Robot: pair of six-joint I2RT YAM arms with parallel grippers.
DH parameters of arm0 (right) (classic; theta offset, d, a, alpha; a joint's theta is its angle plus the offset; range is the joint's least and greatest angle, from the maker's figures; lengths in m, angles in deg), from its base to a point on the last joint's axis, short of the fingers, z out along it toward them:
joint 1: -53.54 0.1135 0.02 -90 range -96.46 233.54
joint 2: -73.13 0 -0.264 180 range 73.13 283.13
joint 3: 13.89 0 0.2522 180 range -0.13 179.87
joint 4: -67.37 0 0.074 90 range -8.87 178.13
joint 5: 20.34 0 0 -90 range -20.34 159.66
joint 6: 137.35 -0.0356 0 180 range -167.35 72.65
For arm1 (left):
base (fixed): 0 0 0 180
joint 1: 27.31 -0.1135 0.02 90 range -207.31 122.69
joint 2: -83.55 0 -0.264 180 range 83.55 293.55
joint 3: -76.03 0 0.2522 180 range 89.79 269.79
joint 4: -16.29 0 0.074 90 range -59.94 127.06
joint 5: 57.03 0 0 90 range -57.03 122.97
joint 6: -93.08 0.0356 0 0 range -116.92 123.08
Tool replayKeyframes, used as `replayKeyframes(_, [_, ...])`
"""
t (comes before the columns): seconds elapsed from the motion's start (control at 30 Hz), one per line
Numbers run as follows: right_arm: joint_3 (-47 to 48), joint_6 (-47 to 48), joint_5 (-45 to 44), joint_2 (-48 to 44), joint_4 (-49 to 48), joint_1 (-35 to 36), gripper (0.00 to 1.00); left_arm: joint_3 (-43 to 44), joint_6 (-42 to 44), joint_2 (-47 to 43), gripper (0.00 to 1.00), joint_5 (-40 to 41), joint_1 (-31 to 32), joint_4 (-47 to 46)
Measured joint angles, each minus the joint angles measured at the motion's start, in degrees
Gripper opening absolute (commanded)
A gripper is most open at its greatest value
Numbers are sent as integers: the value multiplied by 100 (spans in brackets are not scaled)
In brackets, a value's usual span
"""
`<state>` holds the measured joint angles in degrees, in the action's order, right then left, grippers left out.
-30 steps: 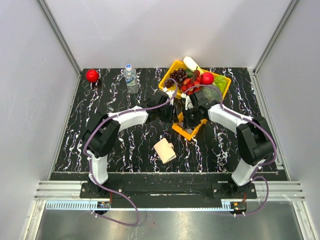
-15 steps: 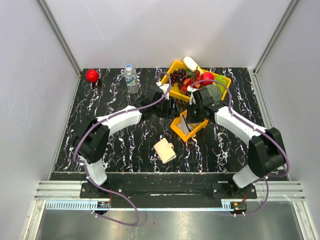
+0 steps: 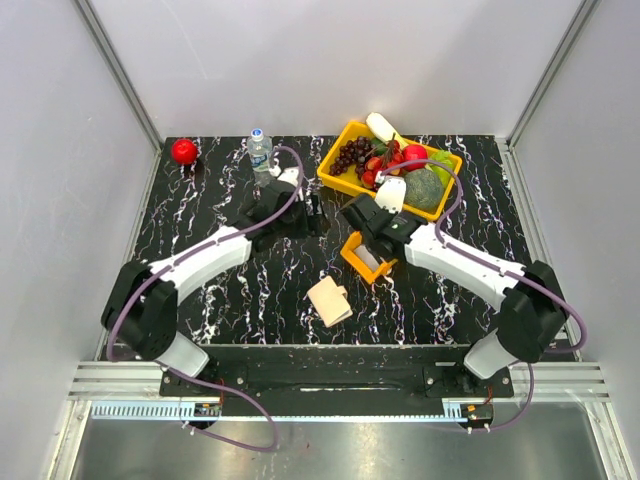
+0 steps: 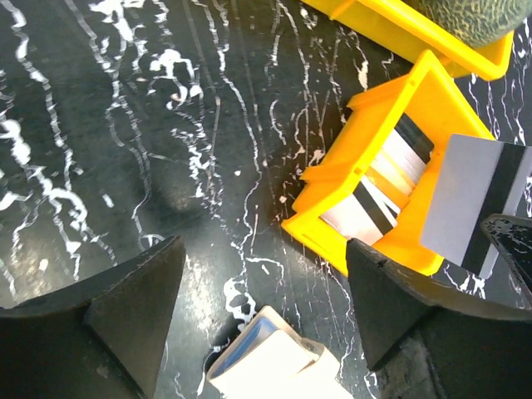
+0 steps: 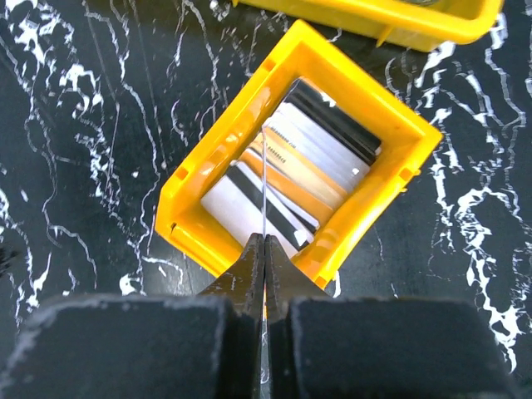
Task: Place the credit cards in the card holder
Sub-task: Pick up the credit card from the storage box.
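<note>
Left arm swung back toward 10 o'clock off the small orange tray [image 5: 357, 93]. The left gripper [image 4: 266, 258] now gapes wide and carries nothing, while the right gripper [image 5: 264, 249] has pinched a grey card [image 4: 470, 199] above the tray. More cards [image 5: 312, 158] are stacked inside.

The card holder [image 3: 330, 300] lies on the table [image 3: 200, 290] at 7 o'clock from the right gripper, probably the nearer arm. Its long axis is unclear.

Right wrist shows the held card only as a thin edge and the holder below it. Left wrist shows its striped face.
</note>
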<state>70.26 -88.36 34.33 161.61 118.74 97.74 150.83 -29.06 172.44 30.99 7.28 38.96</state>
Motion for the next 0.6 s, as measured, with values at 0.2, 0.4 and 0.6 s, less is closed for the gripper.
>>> replayKeyframes(0.2, [299, -468, -1141, 343, 317, 542, 0, -282, -197, -531, 99, 496, -52, 310])
replayKeyframes(0.4, [439, -363, -1172, 472, 282, 866, 0, -719, -372, -986, 99, 968, -50, 656])
replayKeyframes(0.6, [-605, 382, 262, -516, -848, 866, 0, -1386, -595, -2035, 99, 1331, -50, 925])
